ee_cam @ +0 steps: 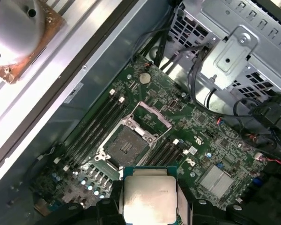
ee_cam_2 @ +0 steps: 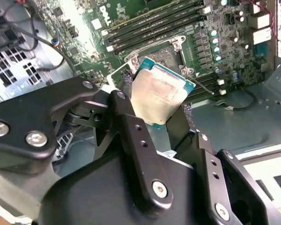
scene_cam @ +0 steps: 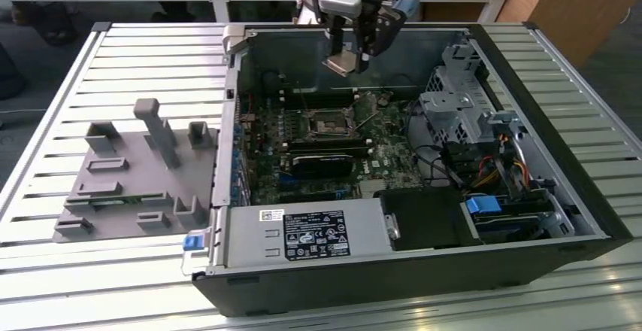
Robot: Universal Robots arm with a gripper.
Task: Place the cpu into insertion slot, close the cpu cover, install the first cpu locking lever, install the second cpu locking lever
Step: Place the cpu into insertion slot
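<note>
Gripper [ee_cam_2: 158, 97] links sit closest in the second wrist view, and between the fingers [ee_cam_2: 127, 82] is the cpu [ee_cam_2: 161, 91]: pale metal face out, clamped on two opposite edges. The jaws are drawn in to just the chip's width, touching nothing else.

Over to the exterior view: the gripper [scene_cam: 351, 54] hangs with the cpu [scene_cam: 341, 64] well above the green circuit board [scene_cam: 301, 132], inside the open computer case [scene_cam: 401, 282], at about twelve o'clock from the insertion slot [scene_cam: 329, 126]. A grey fixture tray [scene_cam: 131, 173] lies out at nine o'clock from the case.

First wrist view now: the cpu [ee_cam: 150, 197] is in the foreground and the insertion slot [ee_cam: 127, 146] beyond it is bare, dark pin field showing. The cpu cover [ee_cam: 153, 114] looks swung up and open beside the socket.

So, by my reading, none of the four steps is done. The chip is carried but not seated, the cover is not closed, and with the cover up neither locking lever can be latched. All of the placing, closing and both levers remain.
</note>
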